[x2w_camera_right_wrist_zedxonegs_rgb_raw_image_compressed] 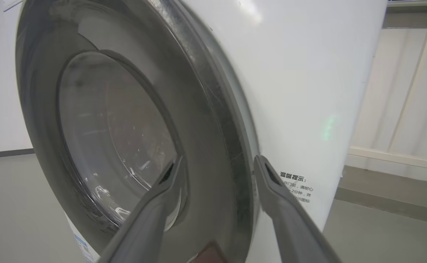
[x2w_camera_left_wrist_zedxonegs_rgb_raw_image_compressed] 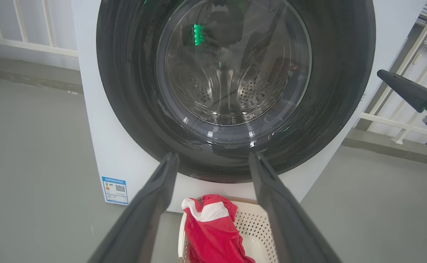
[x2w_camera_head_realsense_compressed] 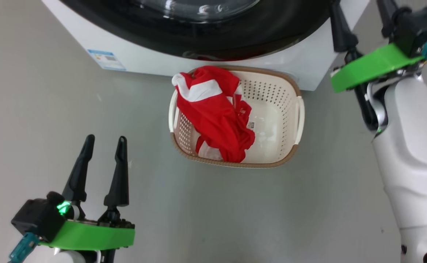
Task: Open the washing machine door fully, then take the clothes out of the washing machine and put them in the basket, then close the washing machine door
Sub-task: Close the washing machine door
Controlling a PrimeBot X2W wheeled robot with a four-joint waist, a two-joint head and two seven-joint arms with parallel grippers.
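Observation:
The washing machine (x2w_camera_head_realsense_compressed: 301, 62) stands at the top of the head view, its door (x2w_camera_head_realsense_compressed: 235, 36) lying against the front. Through the door glass (x2w_camera_left_wrist_zedxonegs_rgb_raw_image_compressed: 231, 84) I see the steel drum. The clothes (x2w_camera_head_realsense_compressed: 217, 109), red with white panels, lie in the left half of the basket (x2w_camera_head_realsense_compressed: 235, 165) on the floor right before the machine. My left gripper (x2w_camera_head_realsense_compressed: 103, 140) is open and holds nothing, low and left of the basket; in its wrist view its fingertips (x2w_camera_left_wrist_zedxonegs_rgb_raw_image_compressed: 171, 160) frame the door's lower rim. My right gripper (x2w_camera_right_wrist_zedxonegs_rgb_raw_image_compressed: 218, 160) is open, its fingers either side of the door's right edge (x2w_camera_right_wrist_zedxonegs_rgb_raw_image_compressed: 206, 128).
A blue label (x2w_camera_head_realsense_compressed: 106, 60) is stuck low on the machine's front left. My white body (x2w_camera_head_realsense_compressed: 414, 153) fills the right side. A pale railing (x2w_camera_left_wrist_zedxonegs_rgb_raw_image_compressed: 27, 40) runs behind the machine on both sides. Grey floor (x2w_camera_head_realsense_compressed: 235, 219) stretches in front of the basket.

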